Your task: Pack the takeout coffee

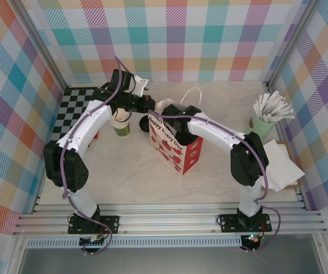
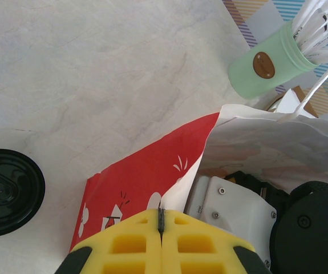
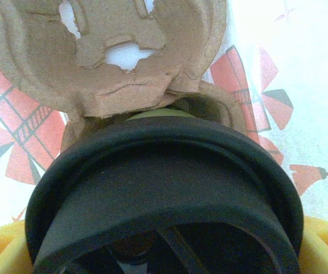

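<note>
The left fingers (image 2: pixel 162 222) are pressed fully together, pinching the top rim of the red-and-white paper bag (image 1: pixel 175 145) at its far left corner. The bag stands upright in the middle of the tabletop (image 1: pixel 124 171), its mouth held open.

The right fingers (image 3: pixel 164 242) reach down into that mouth. They stand wide apart and grip the takeout coffee (image 3: pixel 164 171) by its sides, with a yellow pad showing at either edge of the black lid. So the cup is inside the bag, its lid just beside a brown cardboard carrier (image 3: pixel 112 63), and a thin strip of green shows between the two.

A loose black lid (image 2: pixel 4 191) lies flat on the tabletop just left of the bag, near a lidless stack of cups (image 1: pixel 120 123). A mint cup of white sticks (image 2: pixel 260 65) stands well apart, at the right.
</note>
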`<state>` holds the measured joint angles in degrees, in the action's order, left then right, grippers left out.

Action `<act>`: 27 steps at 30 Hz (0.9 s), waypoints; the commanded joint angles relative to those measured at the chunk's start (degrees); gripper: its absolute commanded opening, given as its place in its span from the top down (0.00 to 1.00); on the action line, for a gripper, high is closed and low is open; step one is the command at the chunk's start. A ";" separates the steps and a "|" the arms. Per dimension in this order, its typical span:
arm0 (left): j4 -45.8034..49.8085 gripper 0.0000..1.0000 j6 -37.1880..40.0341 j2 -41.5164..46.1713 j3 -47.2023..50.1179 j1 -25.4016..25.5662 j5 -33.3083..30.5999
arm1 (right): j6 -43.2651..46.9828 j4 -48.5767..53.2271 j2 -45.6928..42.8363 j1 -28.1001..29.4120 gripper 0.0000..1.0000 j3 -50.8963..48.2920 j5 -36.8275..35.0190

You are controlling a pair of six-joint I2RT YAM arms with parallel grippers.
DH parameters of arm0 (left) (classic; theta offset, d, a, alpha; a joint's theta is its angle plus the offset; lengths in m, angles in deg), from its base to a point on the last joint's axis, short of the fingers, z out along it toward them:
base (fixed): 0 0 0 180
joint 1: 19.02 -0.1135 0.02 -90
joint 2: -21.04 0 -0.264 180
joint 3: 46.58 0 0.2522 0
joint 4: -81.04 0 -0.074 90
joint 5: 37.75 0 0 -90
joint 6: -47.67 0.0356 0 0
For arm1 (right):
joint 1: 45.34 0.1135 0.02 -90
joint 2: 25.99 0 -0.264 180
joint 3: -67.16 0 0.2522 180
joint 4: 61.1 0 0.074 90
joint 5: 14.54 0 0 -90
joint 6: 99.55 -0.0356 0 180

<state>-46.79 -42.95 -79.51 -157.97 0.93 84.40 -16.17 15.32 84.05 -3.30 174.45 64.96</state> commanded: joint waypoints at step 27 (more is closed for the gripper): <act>3.95 1.00 2.25 -1.50 -2.43 0.49 1.43 | -1.64 6.02 -1.97 -0.12 0.18 8.04 -0.50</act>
<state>-45.91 -41.60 -79.78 -158.82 1.14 84.81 -17.24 20.34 84.02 -3.30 180.90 64.50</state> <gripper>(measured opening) 0.038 0.815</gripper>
